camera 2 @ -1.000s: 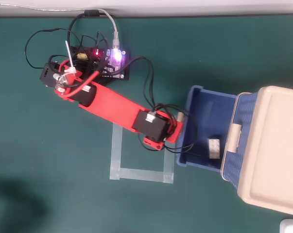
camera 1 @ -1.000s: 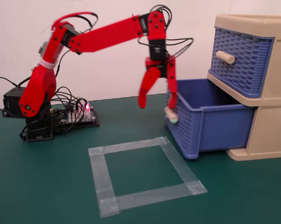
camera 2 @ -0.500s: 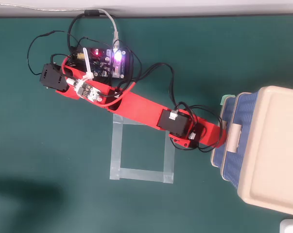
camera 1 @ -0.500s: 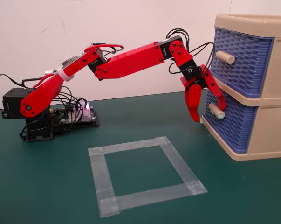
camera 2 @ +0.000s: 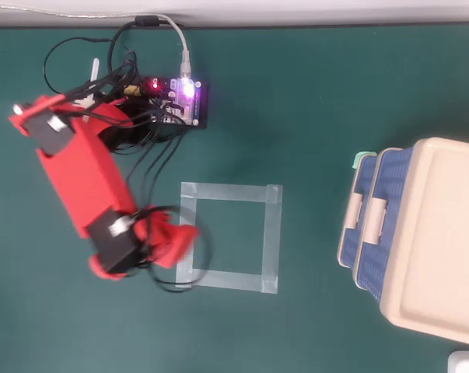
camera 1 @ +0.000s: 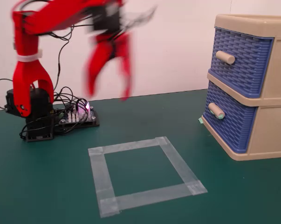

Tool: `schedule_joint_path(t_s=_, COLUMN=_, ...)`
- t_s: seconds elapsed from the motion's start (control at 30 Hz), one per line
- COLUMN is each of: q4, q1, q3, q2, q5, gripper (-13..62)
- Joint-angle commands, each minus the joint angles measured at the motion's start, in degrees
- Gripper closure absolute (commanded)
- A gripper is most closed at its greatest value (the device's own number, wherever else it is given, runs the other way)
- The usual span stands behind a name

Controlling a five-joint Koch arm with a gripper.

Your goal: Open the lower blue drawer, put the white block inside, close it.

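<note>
The lower blue drawer point(camera 1: 229, 122) sits shut in the beige cabinet point(camera 1: 270, 126) at the right of the fixed view, its green-tipped handle point(camera 1: 216, 110) pointing left. In the overhead view it is a thin blue strip point(camera 2: 362, 180) at the cabinet's left side. My red gripper point(camera 1: 107, 93) hangs high in the air near the arm's base, motion-blurred, its jaws spread and empty. In the overhead view it point(camera 2: 180, 241) is over the left edge of the tape square, far from the cabinet. No white block is recognisable in either view.
A square of clear tape point(camera 1: 131, 147) point(camera 2: 271, 233) lies on the green mat between arm and cabinet. The upper blue drawer point(camera 1: 240, 60) is shut. A controller board with wires point(camera 1: 77, 114) sits beside the arm base. A pale object point(camera 2: 466, 363) is cut off at the overhead view's bottom right corner.
</note>
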Motion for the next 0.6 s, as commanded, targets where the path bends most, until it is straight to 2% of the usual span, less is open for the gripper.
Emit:
schedule_joint_path(t_s=0.0, q4=0.6, q1=8.9, q3=7.3, q2=9.5, q5=-16.7, gripper=15.9)
schedule_joint_path(t_s=0.17, q4=-17.6, q1=33.4, q3=42.9, q2=22.4, q5=-47.1, gripper=15.9)
schedule_joint_path(t_s=0.27, q4=-30.1, q1=41.6, q3=59.4, q2=25.1, q5=-57.9, gripper=15.8)
schedule_joint_path(t_s=0.4, q4=-31.6, q1=44.4, q3=69.7, q2=30.1, q5=-60.6, gripper=15.7)
schedule_joint_path(t_s=0.57, q4=-20.4, q1=44.3, q3=77.1, q2=44.1, q5=-61.3, gripper=15.6)
